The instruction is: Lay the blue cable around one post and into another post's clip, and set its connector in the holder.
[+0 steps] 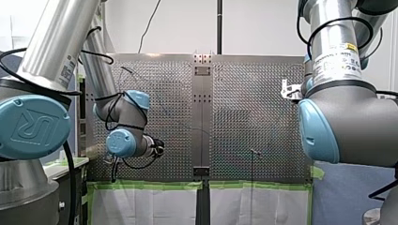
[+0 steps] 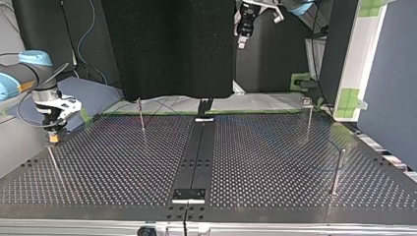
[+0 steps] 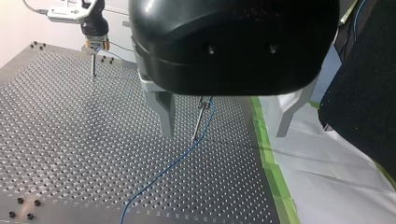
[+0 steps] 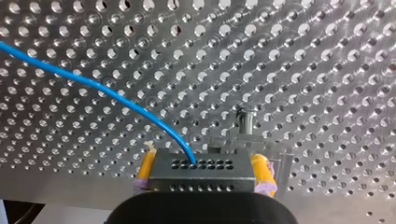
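Blue thin cable passes the slim metal clip post; whether it is seated cannot be told. Well apart from that post, the yellow-padded right gripper clamps the grey perforated connector, apparently not yet set down. The left gripper is well away from the post, wide open and empty.

Two arms work at one perforated worktop, the left arm and the right arm. Each carries one two-fingered end effector, making two: the left end effector and the right end effector. The top view shows four thin posts: one post below the right end effector, one post near the back, one post at the back right and one post at the near right. There is one blue cable and one connector.
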Controlling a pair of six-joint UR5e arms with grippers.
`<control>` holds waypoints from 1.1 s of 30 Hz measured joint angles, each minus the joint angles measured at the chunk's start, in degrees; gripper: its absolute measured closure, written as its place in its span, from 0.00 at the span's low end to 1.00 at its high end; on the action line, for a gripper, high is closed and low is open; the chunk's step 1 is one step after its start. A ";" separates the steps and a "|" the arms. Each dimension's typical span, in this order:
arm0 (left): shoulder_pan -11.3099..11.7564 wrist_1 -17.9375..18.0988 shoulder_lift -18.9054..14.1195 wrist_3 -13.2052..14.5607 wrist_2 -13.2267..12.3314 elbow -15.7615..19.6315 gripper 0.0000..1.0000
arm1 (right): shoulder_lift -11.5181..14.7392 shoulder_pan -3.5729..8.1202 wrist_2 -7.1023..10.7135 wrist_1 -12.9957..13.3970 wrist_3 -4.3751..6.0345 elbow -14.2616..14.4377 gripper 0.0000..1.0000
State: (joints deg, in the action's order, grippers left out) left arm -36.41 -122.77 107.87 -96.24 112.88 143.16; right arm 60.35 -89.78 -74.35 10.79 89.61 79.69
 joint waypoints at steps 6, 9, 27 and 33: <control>0.00 -0.08 0.00 0.00 0.01 0.00 0.00 | 0.00 -0.08 -0.38 -0.65 -1.16 0.53 0.29; 0.00 -0.09 0.00 0.00 0.01 0.01 0.00 | 0.22 -0.11 -0.66 -0.99 -2.11 0.99 0.38; 0.23 -0.04 0.00 0.00 0.01 0.04 0.00 | 4.27 0.14 -0.78 6.11 2.48 5.00 0.48; 0.28 -0.11 0.00 0.00 -0.03 0.01 0.00 | 2.59 0.33 -0.47 7.23 2.56 5.00 0.48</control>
State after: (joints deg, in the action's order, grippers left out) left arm -36.13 -122.88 107.87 -96.24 112.85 143.17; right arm 62.94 -89.45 -74.82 18.02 92.17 84.69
